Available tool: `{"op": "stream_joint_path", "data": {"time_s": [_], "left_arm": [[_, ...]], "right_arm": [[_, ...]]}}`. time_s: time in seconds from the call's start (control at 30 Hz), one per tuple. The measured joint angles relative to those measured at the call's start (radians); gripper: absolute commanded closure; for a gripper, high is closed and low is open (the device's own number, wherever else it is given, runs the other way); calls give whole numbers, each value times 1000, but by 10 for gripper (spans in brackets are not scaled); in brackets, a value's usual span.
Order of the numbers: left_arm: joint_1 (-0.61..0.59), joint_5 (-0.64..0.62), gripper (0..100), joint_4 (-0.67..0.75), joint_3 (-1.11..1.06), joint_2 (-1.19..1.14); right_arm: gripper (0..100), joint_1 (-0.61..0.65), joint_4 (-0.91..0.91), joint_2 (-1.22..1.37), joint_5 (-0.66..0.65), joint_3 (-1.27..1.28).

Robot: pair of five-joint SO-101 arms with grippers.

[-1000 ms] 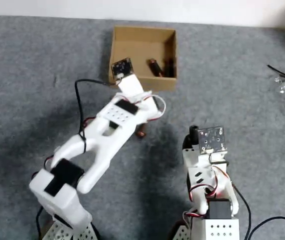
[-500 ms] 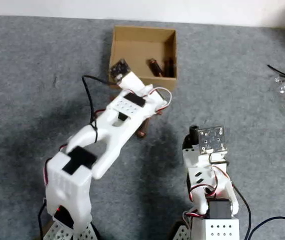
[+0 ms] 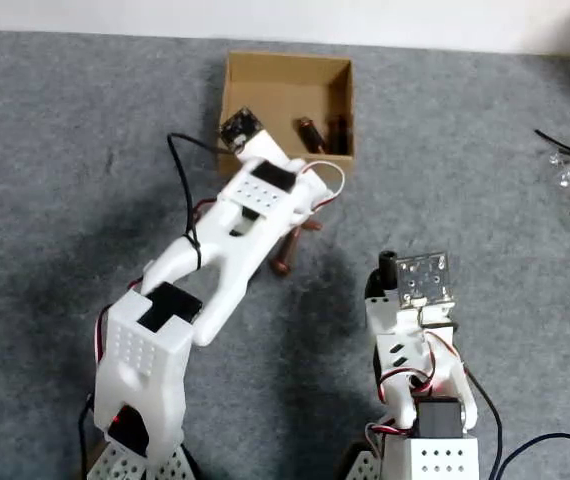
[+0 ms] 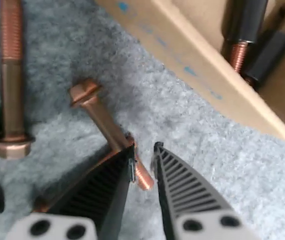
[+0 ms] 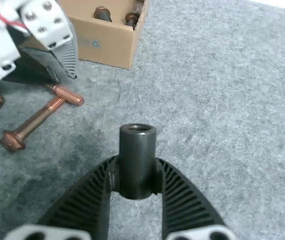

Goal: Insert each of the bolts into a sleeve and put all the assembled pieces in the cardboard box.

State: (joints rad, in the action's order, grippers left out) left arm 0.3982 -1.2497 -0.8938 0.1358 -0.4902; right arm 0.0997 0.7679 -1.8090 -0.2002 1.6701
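Jaws of our left gripper (image 4: 144, 150) stand slightly apart around the threaded tip of a bolt (image 4: 105, 125), cardboard box (image 4: 192, 70) just beyond; our right gripper (image 5: 135, 172) clamps an upright sleeve (image 5: 137, 145).

Bolt (image 4: 11, 75) tip beyond the edge

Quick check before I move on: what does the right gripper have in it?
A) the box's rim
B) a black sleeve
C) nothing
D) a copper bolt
B: the right gripper is shut on a black sleeve, held upright with its open end up.
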Motion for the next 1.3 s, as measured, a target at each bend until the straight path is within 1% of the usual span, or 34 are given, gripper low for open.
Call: {"op": "stream_joint_path", "data": {"time_s": [0.17,0.27,0.47,1.13,1.3], "left_arm": [[0,0,926,-132,83,0],[-6,-52,926,-164,106,-6],[-54,-92,926,-176,107,-51],[-64,-92,925,-161,140,-124],[-64,-141,925,-149,203,-196]], "right_arm": [[995,0,0,0,0,0],[995,0,0,0,0,0],[994,0,0,0,0,0],[993,0,0,0,0,0],[993,0,0,0,0,0]]}}
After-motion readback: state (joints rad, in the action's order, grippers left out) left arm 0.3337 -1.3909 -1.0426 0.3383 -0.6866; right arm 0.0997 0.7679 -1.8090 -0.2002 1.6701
